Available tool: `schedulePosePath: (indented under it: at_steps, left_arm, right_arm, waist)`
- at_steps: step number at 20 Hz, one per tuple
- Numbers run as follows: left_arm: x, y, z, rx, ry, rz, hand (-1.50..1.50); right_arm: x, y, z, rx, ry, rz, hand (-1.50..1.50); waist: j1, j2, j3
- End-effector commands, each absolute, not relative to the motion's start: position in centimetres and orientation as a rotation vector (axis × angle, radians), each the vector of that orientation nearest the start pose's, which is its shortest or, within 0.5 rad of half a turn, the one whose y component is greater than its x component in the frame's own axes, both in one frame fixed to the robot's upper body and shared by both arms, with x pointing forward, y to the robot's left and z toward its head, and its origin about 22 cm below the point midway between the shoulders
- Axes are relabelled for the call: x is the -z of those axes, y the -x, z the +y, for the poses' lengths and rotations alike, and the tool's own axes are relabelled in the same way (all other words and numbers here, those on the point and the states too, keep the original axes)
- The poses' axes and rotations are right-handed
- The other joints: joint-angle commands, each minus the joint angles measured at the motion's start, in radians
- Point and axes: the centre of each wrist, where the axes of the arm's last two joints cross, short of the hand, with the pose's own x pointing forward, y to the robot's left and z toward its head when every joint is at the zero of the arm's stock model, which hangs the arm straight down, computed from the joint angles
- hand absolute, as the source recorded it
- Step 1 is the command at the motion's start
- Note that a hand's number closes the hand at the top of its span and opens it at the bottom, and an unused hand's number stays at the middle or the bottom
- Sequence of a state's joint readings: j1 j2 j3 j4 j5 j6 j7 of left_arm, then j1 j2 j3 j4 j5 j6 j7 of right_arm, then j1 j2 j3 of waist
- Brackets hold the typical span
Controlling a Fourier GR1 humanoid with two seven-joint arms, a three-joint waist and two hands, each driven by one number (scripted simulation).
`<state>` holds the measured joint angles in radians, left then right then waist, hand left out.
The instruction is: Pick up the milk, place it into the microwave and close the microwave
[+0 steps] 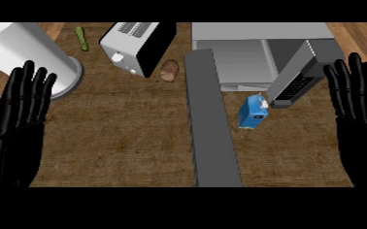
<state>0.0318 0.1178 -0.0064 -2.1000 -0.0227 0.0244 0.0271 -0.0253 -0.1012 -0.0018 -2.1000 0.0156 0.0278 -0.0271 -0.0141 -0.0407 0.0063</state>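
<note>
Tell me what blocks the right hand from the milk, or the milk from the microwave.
Nothing lies between the milk and the open microwave. Its dark panel juts close to the path from the right hand.

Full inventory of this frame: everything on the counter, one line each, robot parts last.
milk carton: 1, blue with white top, on the counter in front of the microwave, right of its door
microwave: 1, grey, back right, open
microwave door: 1, dark grey, swung out across the centre
toaster-like appliance: 1, white and black, back centre-left
rounded item: 1, brown, between that appliance and the door; maybe a potato
slim item: 1, green, back left
cylinder: 1, white-grey, far back left
counter: 1, brown wood
left hand: 1, black, open, resting at left edge
right hand: 1, black, open, resting at right edge
</note>
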Motion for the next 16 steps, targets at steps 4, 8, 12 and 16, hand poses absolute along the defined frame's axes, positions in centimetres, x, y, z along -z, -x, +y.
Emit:
schedulePosePath:
  at_steps: [4, 8, 12, 16]
  left_arm:
    - [-12.1, -21.3, 22.5, 0.075, -0.072, -2.059, -1.50]
    - [-9.3, -20.3, 21.6, -0.174, 0.107, -1.928, -1.50]
    - [-8.5, -18.9, 21.6, -0.206, 0.128, -1.916, -1.50]
    - [-5.8, -16.2, 22.2, -0.199, 0.132, -1.907, -1.50]
  right_arm:
    - [-14.1, -21.5, -21.1, -0.030, 0.206, -2.109, -1.50]
    - [-13.2, -20.5, -20.1, 0.012, 0.172, -1.934, -1.50]
    - [-12.9, -19.7, -18.9, 0.013, 0.170, -1.910, -1.50]
    - [-10.2, -20.1, -18.4, 0.028, 0.213, -1.894, -1.50]
  waist:
    - [0.013, 0.041, -0.007]
    - [0.014, 0.039, -0.009]
    - [0.015, 0.039, -0.007]
    - [0.019, 0.040, -0.006]
